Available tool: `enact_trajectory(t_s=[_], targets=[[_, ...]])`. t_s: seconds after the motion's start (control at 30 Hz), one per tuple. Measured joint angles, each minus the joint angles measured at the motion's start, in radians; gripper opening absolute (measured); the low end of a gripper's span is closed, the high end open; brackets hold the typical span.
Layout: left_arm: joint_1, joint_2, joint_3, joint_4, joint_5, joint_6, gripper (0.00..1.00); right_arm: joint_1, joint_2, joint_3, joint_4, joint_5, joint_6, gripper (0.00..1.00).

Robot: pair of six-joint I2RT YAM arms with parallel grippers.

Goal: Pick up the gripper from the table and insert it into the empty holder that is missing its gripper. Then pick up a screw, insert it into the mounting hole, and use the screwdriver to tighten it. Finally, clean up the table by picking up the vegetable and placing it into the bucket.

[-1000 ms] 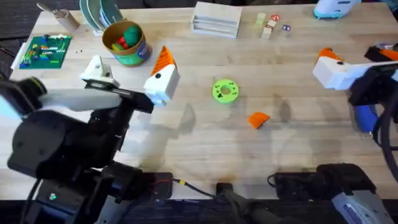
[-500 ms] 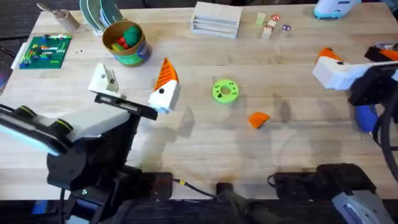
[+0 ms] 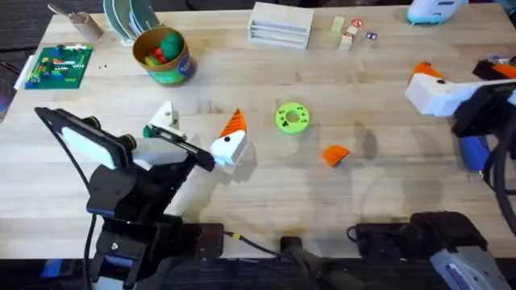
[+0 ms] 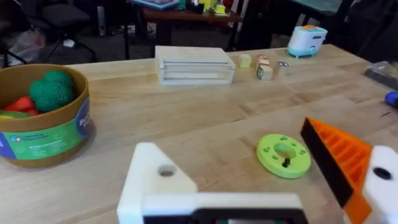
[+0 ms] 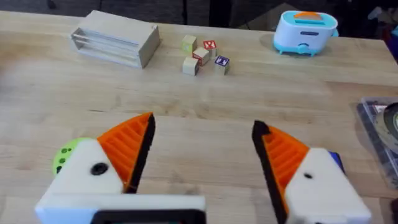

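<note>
Left claw [image 3: 201, 133] sits low over the counter [image 3: 266, 193], its two mounts spread apart and clamped on nothing. I see one mount tipped with an orange ribbed pad [image 3: 235, 122], while the other is the plain white holder [image 4: 158, 186], bare of any pad, with a round mounting hole near its point.

My right claw [image 5: 202, 158] hangs at the counter's right edge with both orange-padded fingers [image 5: 130, 146] apart, gripping nothing. Just beside that arm in the overhead view I can make out the blue screwdriver [image 3: 474, 153], partly hidden behind the arm.

Going down in size, a wooden box [image 3: 280, 24] lies at the far edge, middle. The bucket [image 3: 164, 56] stands at the far left with toy produce inside, including a green vegetable [image 4: 51, 90] and something red; I see it well apart from my left claw. A green toy-brick baseplate [image 3: 58, 66] lies to the left of the bucket. The bright green disc with holes [image 3: 292, 117] rests near the middle, just beyond my left claw's padded tip. The loose orange gripper [image 3: 335, 154] lies on the counter to the right of the disc, nearer to me, touched by neither claw.
</note>
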Motion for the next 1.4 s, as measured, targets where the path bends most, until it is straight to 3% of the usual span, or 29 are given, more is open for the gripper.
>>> enact_trajectory(t_s=[0.97, 1.17, 1.2, 1.4], targets=[[0.0, 0.0, 0.0, 0.002, 0.06, 0.0, 0.993, 0.0, 0.0, 0.0, 0.0, 0.0, 0.0, 0.991], [0.0, 0.0, 0.0, 0.004, 0.207, 0.0, 0.992, 0.0, 0.0, 0.0, 0.0, 0.0, 0.0, 0.991], [0.0, 0.0, 0.0, 0.003, 0.306, 0.0, 0.992, 0.0, 0.0, 0.0, 0.0, 0.0, 0.0, 0.991], [0.0, 0.0, 0.0, -0.008, 0.516, 0.0, 0.992, 0.0, 0.0, 0.0, 0.0, 0.0, 0.0, 0.991]])
